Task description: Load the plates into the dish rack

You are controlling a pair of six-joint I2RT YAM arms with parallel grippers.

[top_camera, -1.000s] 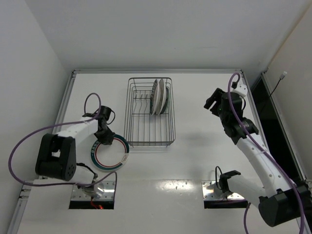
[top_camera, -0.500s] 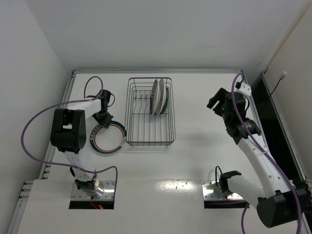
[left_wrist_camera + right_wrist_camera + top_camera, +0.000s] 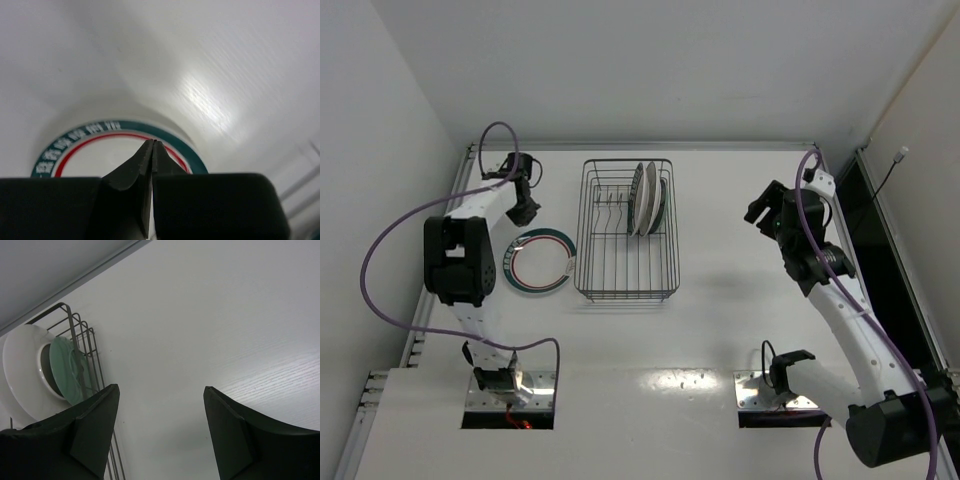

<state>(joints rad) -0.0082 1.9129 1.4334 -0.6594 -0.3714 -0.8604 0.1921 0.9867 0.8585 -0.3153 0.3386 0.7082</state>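
One plate (image 3: pixel 540 262), white with a green rim and red ring, lies flat on the table left of the dish rack (image 3: pixel 625 272). At least three plates (image 3: pixel 648 198) stand upright in the rack's far right part. My left gripper (image 3: pixel 524 213) is shut and empty, just beyond the flat plate's far edge. In the left wrist view its tips (image 3: pixel 152 143) are pressed together over the plate's rim (image 3: pixel 192 156). My right gripper (image 3: pixel 760 208) is open and empty, raised to the right of the rack. The right wrist view (image 3: pixel 157 390) shows the racked plates (image 3: pixel 25 365) at far left.
The rack's wire wall (image 3: pixel 75 335) stands between the right gripper and the racked plates. The table's raised edges run along the far side and the left side (image 3: pixel 460 200). Two mounting plates (image 3: pixel 775 388) sit at the near edge.
My left gripper has moved away from me toward the far left, and the flat plate has slid the same way alongside the rack. The right arm has shifted only slightly.
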